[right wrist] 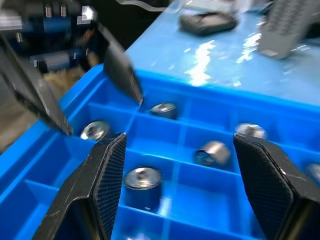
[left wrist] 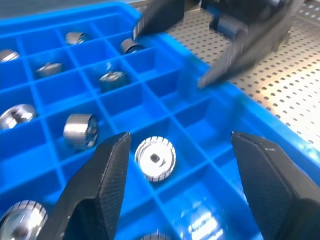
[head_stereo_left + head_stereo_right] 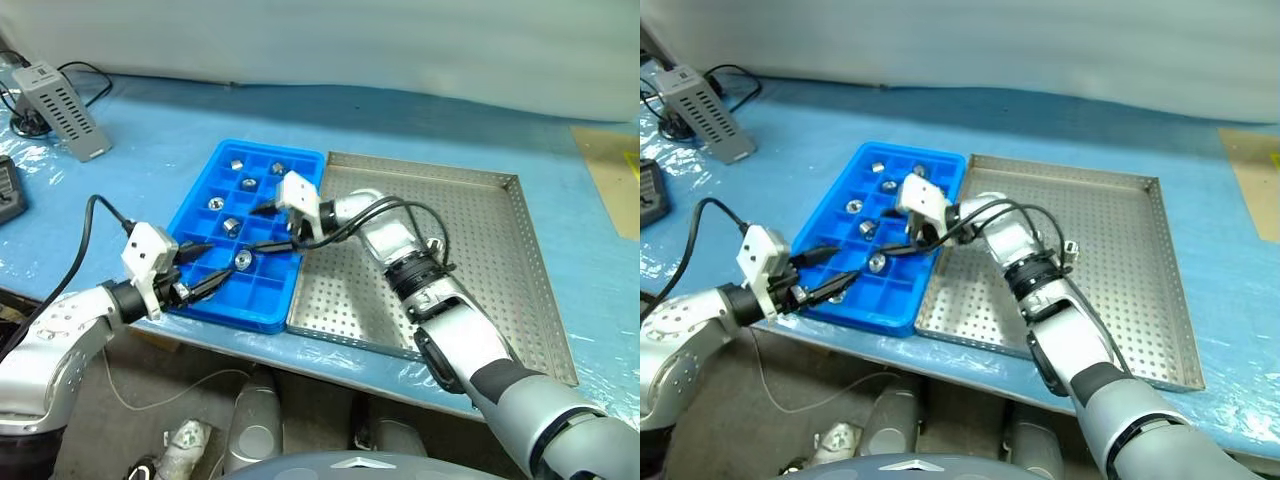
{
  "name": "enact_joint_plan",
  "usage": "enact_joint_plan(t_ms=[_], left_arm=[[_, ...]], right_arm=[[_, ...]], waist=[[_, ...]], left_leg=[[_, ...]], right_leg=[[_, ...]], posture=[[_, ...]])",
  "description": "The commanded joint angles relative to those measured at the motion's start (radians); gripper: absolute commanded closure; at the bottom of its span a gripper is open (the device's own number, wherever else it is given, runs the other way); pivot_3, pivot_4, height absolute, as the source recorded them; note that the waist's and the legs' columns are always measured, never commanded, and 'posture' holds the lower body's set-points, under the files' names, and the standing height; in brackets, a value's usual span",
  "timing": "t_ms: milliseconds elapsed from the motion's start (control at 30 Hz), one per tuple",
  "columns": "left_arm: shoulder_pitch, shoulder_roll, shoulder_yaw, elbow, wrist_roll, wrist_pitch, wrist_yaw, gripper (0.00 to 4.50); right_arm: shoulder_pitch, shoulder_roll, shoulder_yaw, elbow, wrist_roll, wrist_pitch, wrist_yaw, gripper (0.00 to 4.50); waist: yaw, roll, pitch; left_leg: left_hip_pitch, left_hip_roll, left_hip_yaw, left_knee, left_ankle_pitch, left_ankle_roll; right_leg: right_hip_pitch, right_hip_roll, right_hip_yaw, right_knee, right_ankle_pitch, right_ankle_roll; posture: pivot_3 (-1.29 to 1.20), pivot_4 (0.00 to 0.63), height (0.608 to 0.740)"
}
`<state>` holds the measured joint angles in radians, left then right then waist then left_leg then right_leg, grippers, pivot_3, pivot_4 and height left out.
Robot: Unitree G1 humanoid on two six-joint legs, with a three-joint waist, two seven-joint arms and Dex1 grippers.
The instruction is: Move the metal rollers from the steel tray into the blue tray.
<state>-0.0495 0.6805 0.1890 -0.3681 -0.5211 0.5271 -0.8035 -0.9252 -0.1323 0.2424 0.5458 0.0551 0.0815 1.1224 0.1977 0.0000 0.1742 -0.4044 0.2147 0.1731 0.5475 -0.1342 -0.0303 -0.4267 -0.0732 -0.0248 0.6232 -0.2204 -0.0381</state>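
Hovering over blue tray [image 3: 200,208]: right gripper [image 3: 268,226] spread wide, empty, roller [image 3: 242,259] beneath judged about to be grasped | left gripper [image 3: 201,267] parted, empty | steel tray [image 3: 480,240] seemingly cleared.

Bright blue compartmented plastic tray [image 3: 862,300] holding shiny metal rollers [image 3: 877,263], touching a large perforated steel tray [image 3: 1120,260], with two black-fingered grippers [image 3: 916,232] [image 3: 822,276] over the blue compartments.
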Motion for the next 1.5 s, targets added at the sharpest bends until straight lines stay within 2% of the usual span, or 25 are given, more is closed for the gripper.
enact_joint_plan(t_ms=[33, 167, 300, 467, 600, 800, 1167, 1433, 1500], left_arm=[[-0.122, -0.015, -0.095, 0.107, 0.041, -0.058, -0.063, 1.12], [-0.353, -0.082, -0.239, 0.323, 0.104, -0.13, -0.177, 1.12], [-0.508, -0.154, -0.318, 0.513, 0.153, -0.21, -0.274, 1.12], [-0.61, -0.227, -0.368, 0.654, 0.189, -0.277, -0.362, 1.12], [-0.656, -0.261, -0.381, 0.742, 0.212, -0.32, -0.405, 1.12], [-0.677, -0.278, -0.375, 0.796, 0.231, -0.351, -0.434, 1.12], [-0.615, -0.245, -0.349, 0.719, 0.226, -0.323, -0.418, 1.12], [-0.609, -0.231, -0.334, 0.725, 0.232, -0.325, -0.411, 1.12], [-0.604, -0.229, -0.332, 0.719, 0.233, -0.324, -0.41, 1.12]], right_arm=[[0.052, -0.066, -0.063, -0.147, 0.028, 0.081, -0.07, 0.93], [0.176, -0.164, -0.131, -0.318, 0.019, 0.182, -0.183, 0.93], [0.289, -0.22, -0.184, -0.462, 0.025, 0.269, -0.283, 0.93], [0.391, -0.26, -0.262, -0.544, 0.035, 0.336, -0.392, 0.93], [0.459, -0.271, -0.288, -0.589, 0.047, 0.364, -0.44, 0.93], [0.485, -0.246, -0.276, -0.56, 0.051, 0.354, -0.488, 0.93], [0.443, -0.242, -0.267, -0.306, 0.028, 0.241, -0.526, 0.93], [0.417, -0.22, -0.231, -0.223, 0.021, 0.187, -0.527, 0.93], [0.413, -0.215, -0.227, -0.203, 0.02, 0.173, -0.529, 1.33]], waist=[[-0.014, 0.0, 0.0], [-0.054, -0.001, -0.001], [-0.119, -0.001, -0.001], [-0.186, -0.001, -0.001], [-0.214, -0.001, -0.001], [-0.218, -0.001, -0.001], [-0.212, -0.001, -0.001], [-0.212, -0.001, -0.001], [-0.211, -0.001, -0.001]], left_leg=[[0.001, -0.001, 0.0, 0.001, 0.0, 0.0], [0.001, -0.004, 0.0, 0.003, 0.003, -0.004], [0.0, -0.005, 0.001, 0.007, 0.002, -0.002], [0.001, -0.005, 0.002, 0.007, 0.001, -0.001], [0.001, -0.005, 0.002, 0.009, -0.001, 0.003], [0.001, -0.004, 0.003, 0.015, -0.004, 0.007], [0.001, -0.004, 0.003, 0.016, -0.005, 0.009], [0.001, -0.004, 0.003, 0.016, -0.005, 0.009], [0.001, -0.004, 0.003, 0.016, -0.005, 0.009]], right_leg=[[0.001, 0.0, 0.0, 0.0, 0.0, 0.0], [0.003, 0.0, 0.001, 0.0, 0.001, 0.002], [0.002, 0.0, 0.004, 0.0, 0.003, 0.004], [0.002, 0.0, 0.004, -0.001, 0.002, 0.003], [0.003, 0.0, 0.005, 0.0, 0.002, 0.003], [0.005, 0.0, 0.005, 0.0, 0.003, 0.003], [0.006, -0.001, 0.005, -0.001, 0.003, 0.002], [0.006, -0.001, 0.005, -0.001, 0.003, 0.002], [0.006, -0.001, 0.005, -0.001, 0.003, 0.002]], posture=[[0.03, 0.15, 0.74], [-0.12, 0.15, 0.74], [-0.24, 0.15, 0.74], [-0.35, 0.15, 0.74], [-0.4, 0.15, 0.74], [-0.41, 0.15, 0.74], [-0.34, 0.15, 0.74], [-0.31, 0.15, 0.74], [-0.31, 0.15, 0.74]])
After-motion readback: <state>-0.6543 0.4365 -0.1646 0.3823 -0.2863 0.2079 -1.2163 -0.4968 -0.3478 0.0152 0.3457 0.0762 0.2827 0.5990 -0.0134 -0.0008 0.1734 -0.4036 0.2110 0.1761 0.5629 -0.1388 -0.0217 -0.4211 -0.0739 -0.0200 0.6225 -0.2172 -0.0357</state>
